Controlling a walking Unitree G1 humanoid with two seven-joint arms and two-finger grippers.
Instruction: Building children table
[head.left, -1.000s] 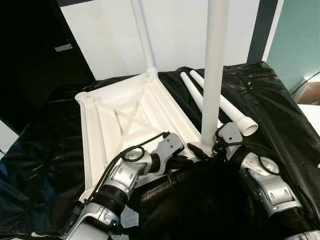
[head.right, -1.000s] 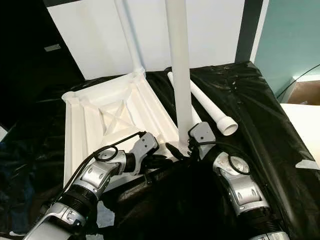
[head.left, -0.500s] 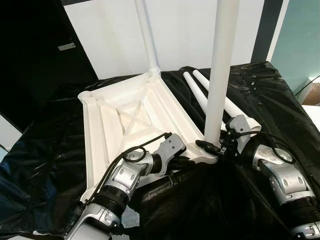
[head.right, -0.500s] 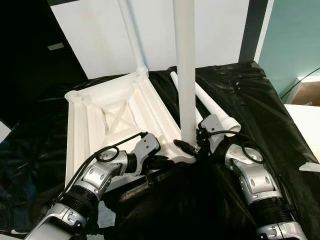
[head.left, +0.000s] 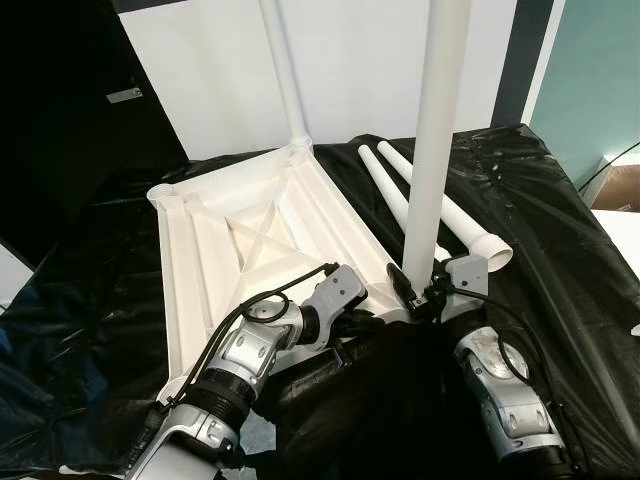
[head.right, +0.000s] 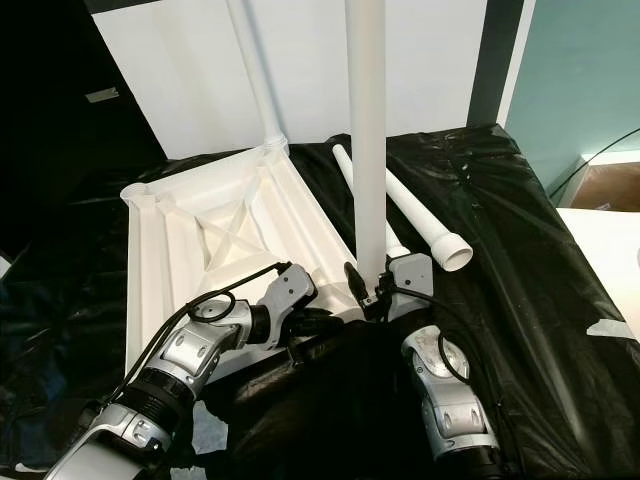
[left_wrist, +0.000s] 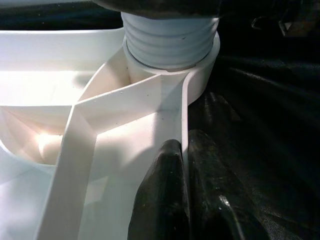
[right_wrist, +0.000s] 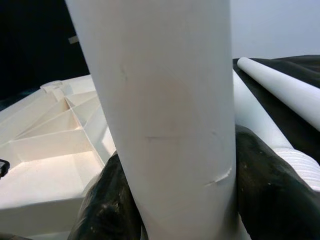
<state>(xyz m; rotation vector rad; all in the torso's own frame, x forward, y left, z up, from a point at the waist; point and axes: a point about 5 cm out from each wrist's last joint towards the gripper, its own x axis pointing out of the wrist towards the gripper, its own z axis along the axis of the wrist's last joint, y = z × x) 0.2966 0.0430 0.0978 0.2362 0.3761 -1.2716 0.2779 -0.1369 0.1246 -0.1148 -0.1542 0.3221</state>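
Right wrist view: the right gripper (head.left: 425, 292) is pinching the upright leg (head.left: 432, 150) low down, at the near corner socket of the upturned tabletop (head.left: 250, 235). The left gripper (left_wrist: 185, 190), jaws pinching the rim at six o'clock, is steadying it. Keeping the leg vertical while twisting should seat the thread squarely.

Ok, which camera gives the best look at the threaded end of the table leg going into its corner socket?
Left wrist view: the threaded end sits close-up in its socket. Both eye views show that leg's base hidden by the right tool.
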